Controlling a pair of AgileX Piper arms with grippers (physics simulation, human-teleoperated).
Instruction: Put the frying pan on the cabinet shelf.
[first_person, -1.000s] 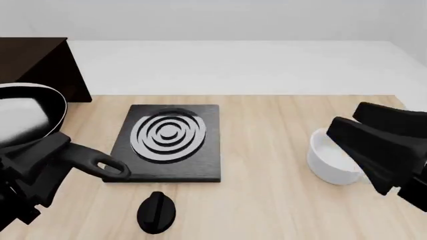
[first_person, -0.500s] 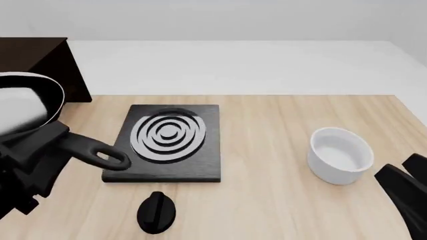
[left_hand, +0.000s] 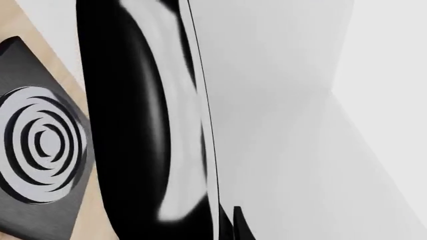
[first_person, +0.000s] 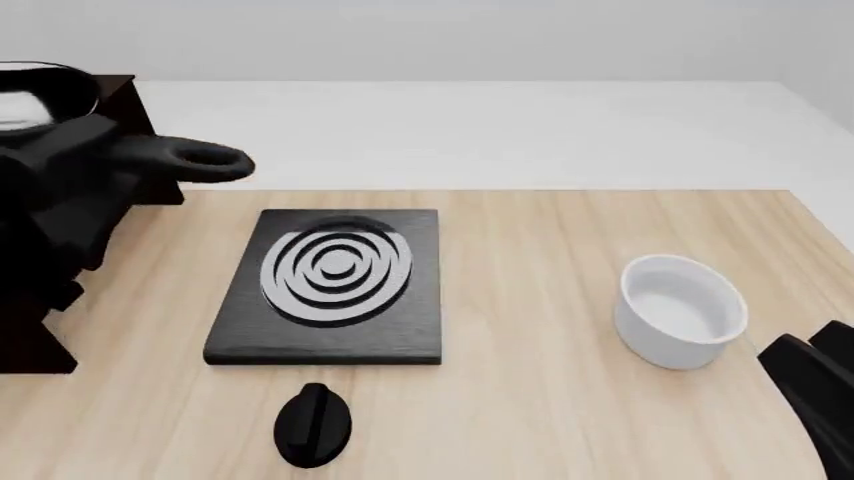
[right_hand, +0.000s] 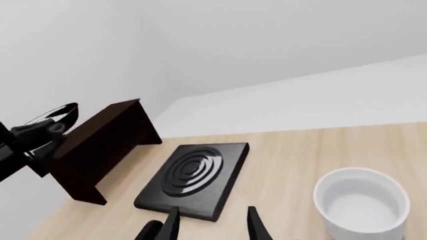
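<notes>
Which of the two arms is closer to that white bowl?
The right. Its gripper hangs low at the table's near right corner, just this side of the white bowl. The left gripper is far across the table, holding the frying pan up beside the cabinet.

Light wooden table (first_person: 534, 400), pale grain running front to back, white floor beyond its far edge. Resting directly on it: flat black hob plate (first_person: 328, 285) with silver concentric rings, left of centre; small black knob (first_person: 312, 424) just in front of the plate, apart from it; deep white bowl (first_person: 679, 311) well to the right, upright. Dark brown cabinet (first_person: 100, 135) stands at the table's far left edge.
</notes>
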